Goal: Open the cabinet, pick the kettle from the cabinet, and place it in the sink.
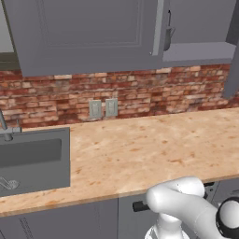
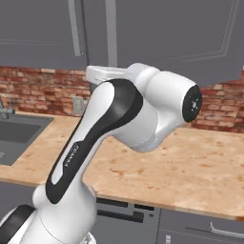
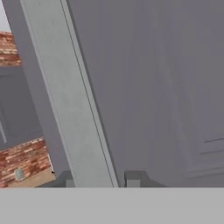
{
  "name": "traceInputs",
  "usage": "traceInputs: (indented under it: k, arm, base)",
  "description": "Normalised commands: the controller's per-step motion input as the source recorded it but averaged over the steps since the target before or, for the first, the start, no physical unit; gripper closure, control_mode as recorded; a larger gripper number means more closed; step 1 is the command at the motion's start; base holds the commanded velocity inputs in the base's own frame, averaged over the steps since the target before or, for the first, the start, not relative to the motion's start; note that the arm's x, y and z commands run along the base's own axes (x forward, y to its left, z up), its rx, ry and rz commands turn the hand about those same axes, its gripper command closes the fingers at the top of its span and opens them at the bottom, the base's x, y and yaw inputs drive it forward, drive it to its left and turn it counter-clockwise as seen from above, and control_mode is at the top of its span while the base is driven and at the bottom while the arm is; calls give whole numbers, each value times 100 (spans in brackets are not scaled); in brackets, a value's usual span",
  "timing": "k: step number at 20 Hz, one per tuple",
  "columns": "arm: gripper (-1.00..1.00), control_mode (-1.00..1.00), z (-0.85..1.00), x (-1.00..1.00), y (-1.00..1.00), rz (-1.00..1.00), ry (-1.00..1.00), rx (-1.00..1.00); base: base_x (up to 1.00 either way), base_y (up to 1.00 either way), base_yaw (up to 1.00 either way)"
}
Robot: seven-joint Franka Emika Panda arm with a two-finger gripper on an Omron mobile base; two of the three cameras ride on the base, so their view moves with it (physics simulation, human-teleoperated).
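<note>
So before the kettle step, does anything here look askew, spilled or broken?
Nothing stands out. The cabinet door looks intact, the gripper straddles its bar handle, and the counter and sink show no spill.

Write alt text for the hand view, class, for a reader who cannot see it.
The gripper straddles the long pale bar handle of a dark grey cabinet door, one fingertip either side. At left, red brick wall and a strip of counter show past the door's edge.
</note>
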Motion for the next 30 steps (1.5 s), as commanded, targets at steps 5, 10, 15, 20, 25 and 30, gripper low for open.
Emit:
traceInputs:
  k: [5,10,15,20,25,30]
  arm:
    - [100,-100,1,-37,-60,0,1,0]
    - [100,-100,0,-31,-56,0,2,0]
    - [-100,-100,-19,-12,-21,0,15,-6]
    - [-100,-100,-53,2,3,-4,25,-13]
    - [-100,-100,-45,3,-2,-9,24,-1]
    - [-100,-100,-12,-24,-10,-5,9,0]
  base:
    - [0,0,0]
    - [0,0,0]
    - [0,0,0]
    - [0,0,0]
    - [0,0,0]
    - [0,0,0]
